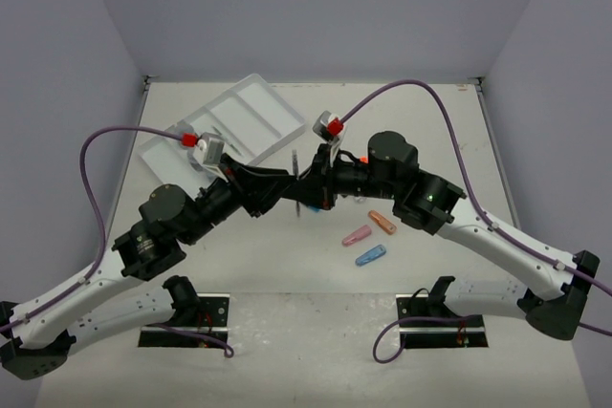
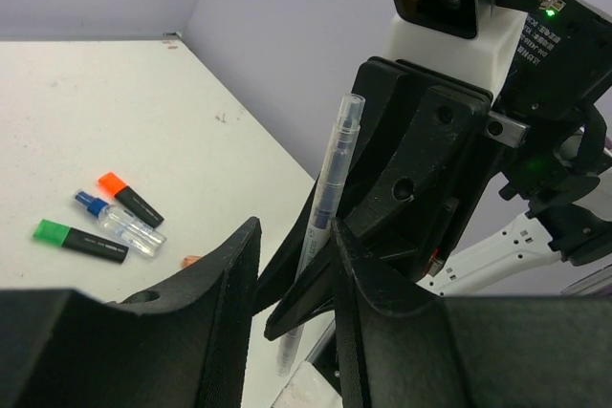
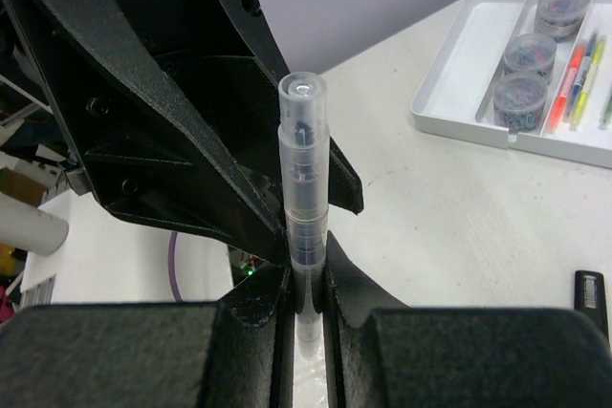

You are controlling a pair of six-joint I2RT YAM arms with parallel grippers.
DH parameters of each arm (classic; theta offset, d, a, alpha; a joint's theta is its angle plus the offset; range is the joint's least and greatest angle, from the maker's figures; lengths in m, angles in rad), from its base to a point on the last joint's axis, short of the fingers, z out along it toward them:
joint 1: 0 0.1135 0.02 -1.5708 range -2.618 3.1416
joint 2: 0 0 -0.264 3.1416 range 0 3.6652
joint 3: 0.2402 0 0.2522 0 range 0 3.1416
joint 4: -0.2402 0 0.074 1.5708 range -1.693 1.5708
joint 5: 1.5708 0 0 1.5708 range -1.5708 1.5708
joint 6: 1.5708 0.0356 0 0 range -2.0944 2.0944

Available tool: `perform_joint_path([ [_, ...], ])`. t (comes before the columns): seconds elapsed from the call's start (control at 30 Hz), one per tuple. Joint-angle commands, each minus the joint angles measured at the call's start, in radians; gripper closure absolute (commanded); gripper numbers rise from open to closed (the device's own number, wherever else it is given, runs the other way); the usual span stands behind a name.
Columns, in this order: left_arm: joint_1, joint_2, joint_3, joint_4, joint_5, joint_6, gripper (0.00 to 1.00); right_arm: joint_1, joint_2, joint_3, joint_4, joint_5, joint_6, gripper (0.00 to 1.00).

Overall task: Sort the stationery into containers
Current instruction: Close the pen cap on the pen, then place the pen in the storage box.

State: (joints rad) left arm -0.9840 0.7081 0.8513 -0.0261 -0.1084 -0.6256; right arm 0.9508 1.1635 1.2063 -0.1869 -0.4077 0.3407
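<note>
**Desk:** Right wrist view: where was the clear pen (image 3: 304, 179)?
**Photographer:** Between the two hands, pinched low on its barrel by the right hand (image 3: 306, 279).
**Desk:** And the left hand (image 2: 295, 241)?
**Photographer:** Its fingers stood apart on either side of that pen, with a gap showing on one side.
**Desk:** The tray (image 3: 459, 74)?
**Photographer:** Well apart, holding three jars (image 3: 529, 51) and thin pens (image 3: 574, 78). A pink piece (image 1: 357, 235), an orange piece (image 1: 382, 223) and a blue piece (image 1: 371, 255) lay loose on the worktop (image 1: 287, 274).
</note>
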Motion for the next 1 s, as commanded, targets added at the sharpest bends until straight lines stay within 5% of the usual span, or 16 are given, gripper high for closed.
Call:
perform_joint_path([
  [0.0,-0.005,0.041,-0.011,-0.045,0.041,0.041,0.62,0.013,-0.017,-0.007,0.132,-0.017,0.021,1.0],
  [0.23,-0.005,0.056,-0.003,0.008,0.08,0.109,0.62,0.02,0.005,-0.006,0.112,-0.057,0.016,1.0],
  [0.47,-0.005,0.098,0.013,0.007,0.074,0.139,0.97,0.038,-0.002,-0.016,0.107,-0.116,0.0,1.0],
  [0.53,-0.005,0.117,0.017,0.008,0.078,0.145,1.0,0.039,-0.001,-0.02,0.104,-0.122,-0.009,1.0],
  [0.7,0.004,0.219,0.145,-0.138,-0.153,0.109,1.0,0.039,-0.06,-0.074,0.019,0.104,-0.013,0.02],
  [0.77,0.03,0.297,0.197,-0.272,-0.32,0.048,1.0,0.037,-0.111,-0.126,-0.008,0.349,0.001,0.01],
  [0.97,0.302,0.448,0.294,-0.399,-0.398,-0.101,1.0,0.02,-0.315,-0.33,-0.067,0.762,0.018,0.01],
])
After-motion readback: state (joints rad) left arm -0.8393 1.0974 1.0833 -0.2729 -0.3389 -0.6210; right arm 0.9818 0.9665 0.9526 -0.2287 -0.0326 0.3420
